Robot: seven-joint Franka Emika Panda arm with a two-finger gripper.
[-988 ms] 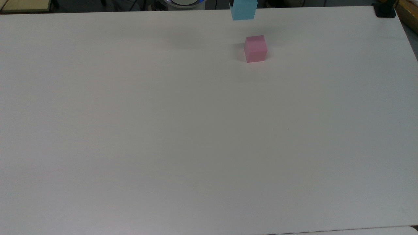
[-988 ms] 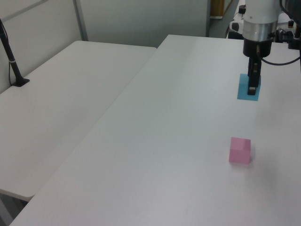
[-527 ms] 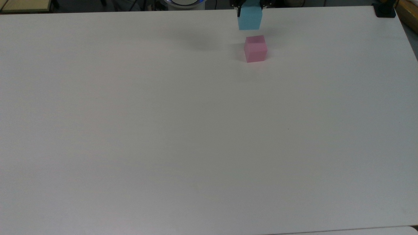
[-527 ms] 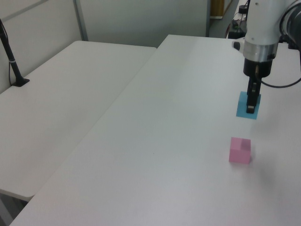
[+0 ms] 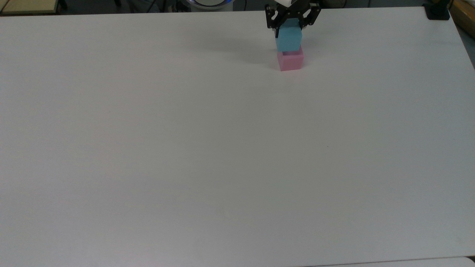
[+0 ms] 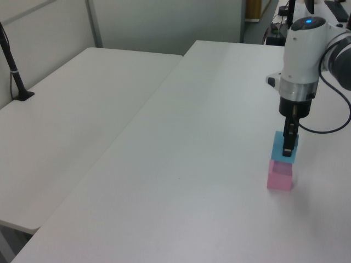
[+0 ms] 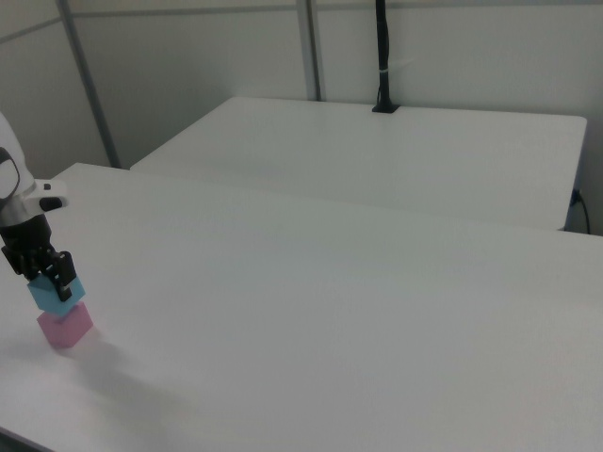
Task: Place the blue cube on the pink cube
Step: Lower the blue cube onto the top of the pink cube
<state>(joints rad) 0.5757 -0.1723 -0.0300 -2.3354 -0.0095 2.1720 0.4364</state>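
Observation:
The blue cube (image 5: 289,39) (image 6: 281,147) (image 7: 54,297) is held in my gripper (image 5: 289,32) (image 6: 288,149) (image 7: 55,285), which is shut on it from above. It sits directly over the pink cube (image 5: 291,62) (image 6: 279,176) (image 7: 65,327), which rests on the white table (image 5: 222,148). In the left view and the right view the blue cube's underside looks still a little above the pink cube's top. The pink cube lies near the table's far edge in the top view.
A black post base (image 5: 438,13) stands at the table's far right corner in the top view. A second white table (image 6: 71,109) (image 7: 396,155) adjoins, with a black pole (image 6: 13,71) (image 7: 382,56) on it. The arm's white body (image 6: 304,49) rises above the cubes.
My gripper has carried the blue cube from beyond the pink cube to right over it and lowered it to just above the pink cube's top. The pink cube has not moved.

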